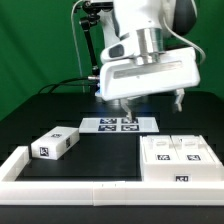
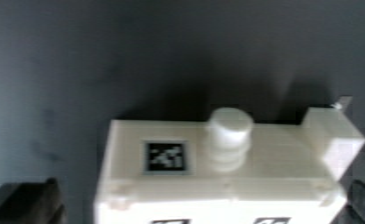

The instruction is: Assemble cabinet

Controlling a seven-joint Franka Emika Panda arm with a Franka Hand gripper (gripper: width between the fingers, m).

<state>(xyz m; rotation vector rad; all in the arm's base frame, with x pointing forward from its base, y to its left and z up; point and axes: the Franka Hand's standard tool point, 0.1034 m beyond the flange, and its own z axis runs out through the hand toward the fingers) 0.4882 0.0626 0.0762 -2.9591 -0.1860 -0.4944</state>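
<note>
My gripper [image 1: 151,102] hangs open and empty, high over the middle of the table, with its light fingers [image 1: 178,98] spread wide. A large white cabinet box [image 1: 178,158] with several tags lies at the exterior view's right. A small white tagged block [image 1: 55,144] lies at the exterior view's left. In the wrist view a white tagged box [image 2: 165,155] with a round peg [image 2: 229,135] lies on the dark table below the gripper [image 2: 200,203]. The fingers [image 2: 22,200] show as dark blurs on either side of it and stand apart from it. It looks like the right-hand box.
The marker board [image 1: 118,124] lies on the table behind the gripper. A long low white border rail [image 1: 60,186] runs along the front edge. A green backdrop and cables stand behind the arm.
</note>
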